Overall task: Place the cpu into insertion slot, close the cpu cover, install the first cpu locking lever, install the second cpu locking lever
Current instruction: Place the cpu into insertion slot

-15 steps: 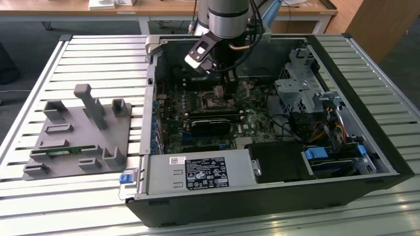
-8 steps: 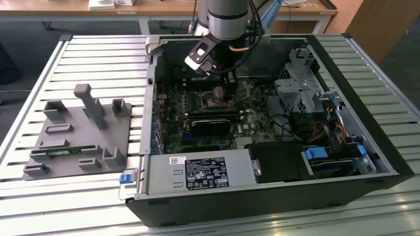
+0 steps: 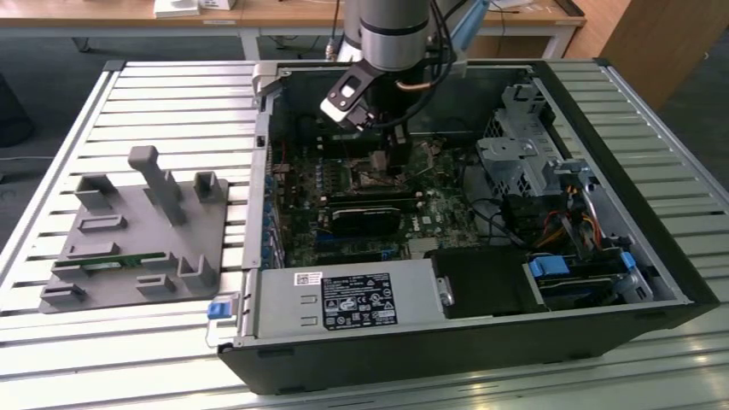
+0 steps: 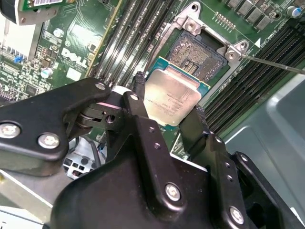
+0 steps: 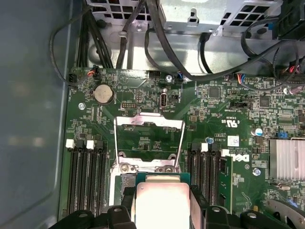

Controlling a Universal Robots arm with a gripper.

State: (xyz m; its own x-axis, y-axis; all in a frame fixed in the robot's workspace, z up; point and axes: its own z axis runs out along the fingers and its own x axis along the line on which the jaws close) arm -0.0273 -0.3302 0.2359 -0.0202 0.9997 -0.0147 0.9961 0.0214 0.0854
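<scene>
Pinching cpu [image 4: 174,98] — gripper [image 4: 169,95] (arm [image 3: 393,30] vert.) near socket [image 4: 198,55]

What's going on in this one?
The gripper is shut on the cpu, holding it close by the bare socket on the motherboard inside the open PC case. The cpu is not seated yet. The cover is swung open off the socket, so nothing is closed or latched.
</scene>
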